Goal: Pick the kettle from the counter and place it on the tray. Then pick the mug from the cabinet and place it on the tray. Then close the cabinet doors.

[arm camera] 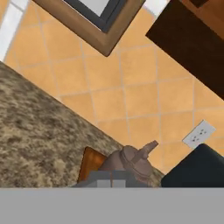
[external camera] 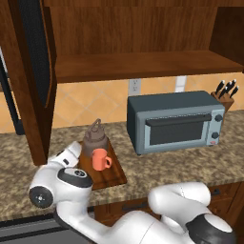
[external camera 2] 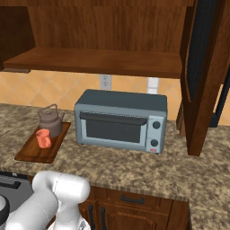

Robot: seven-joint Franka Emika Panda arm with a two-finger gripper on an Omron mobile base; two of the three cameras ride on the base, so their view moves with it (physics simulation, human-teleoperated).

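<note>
Already the kettle (external camera: 94,138) and mug (external camera: 100,159) sat on the tray (external camera: 112,176), so the empty gripper, fingers together, next needed to swing the open cabinet doors (external camera 2: 202,72) shut

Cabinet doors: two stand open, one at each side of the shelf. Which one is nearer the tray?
The robot's left door, hanging open just beside the tray. The right door stands past the toaster oven, much farther off.
</note>
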